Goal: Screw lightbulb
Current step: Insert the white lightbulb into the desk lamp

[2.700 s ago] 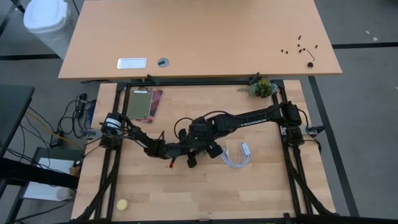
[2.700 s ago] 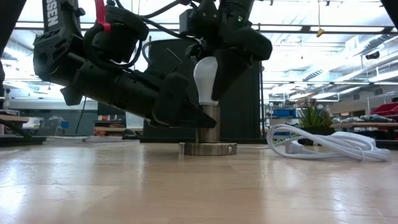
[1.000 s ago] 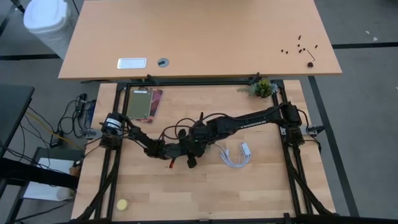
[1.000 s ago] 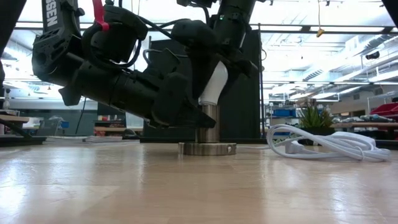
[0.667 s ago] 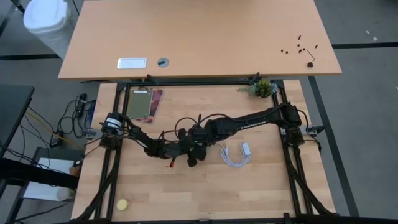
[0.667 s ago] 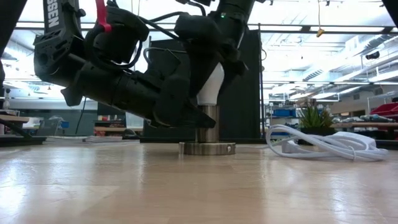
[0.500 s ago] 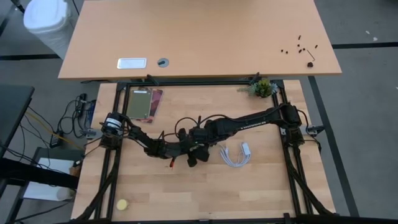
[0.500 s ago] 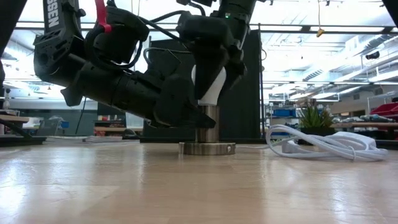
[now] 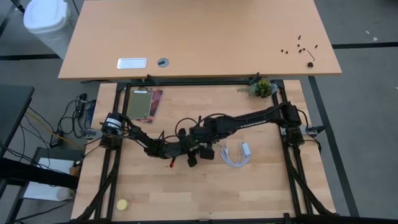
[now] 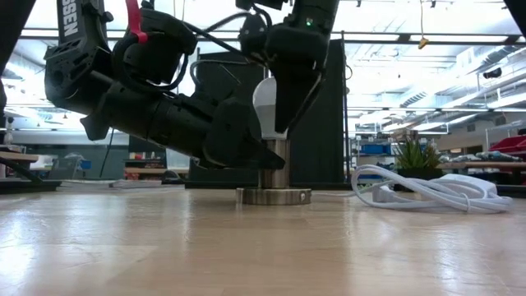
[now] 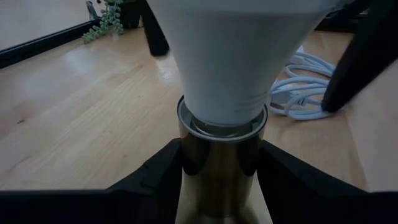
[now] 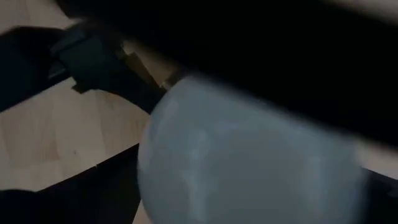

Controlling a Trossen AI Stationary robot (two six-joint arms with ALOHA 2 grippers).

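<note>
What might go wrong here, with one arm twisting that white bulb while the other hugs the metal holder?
Two risks, judging from the views:

1. The lightbulb sits in the metal socket, gripped by the right end effector; if it enters tilted, the thread may jam.

2. The left end effector clamps the socket. If that grip slips, the socket may spin along and drag its white cable.

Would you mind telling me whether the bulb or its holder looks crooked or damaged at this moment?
Nothing stands out. The lightbulb stands upright, its narrow end seated in the metal socket, which the left gripper clamps from both sides. The right gripper is on the bulb from above. The white cable lies beside them on the table.
</note>
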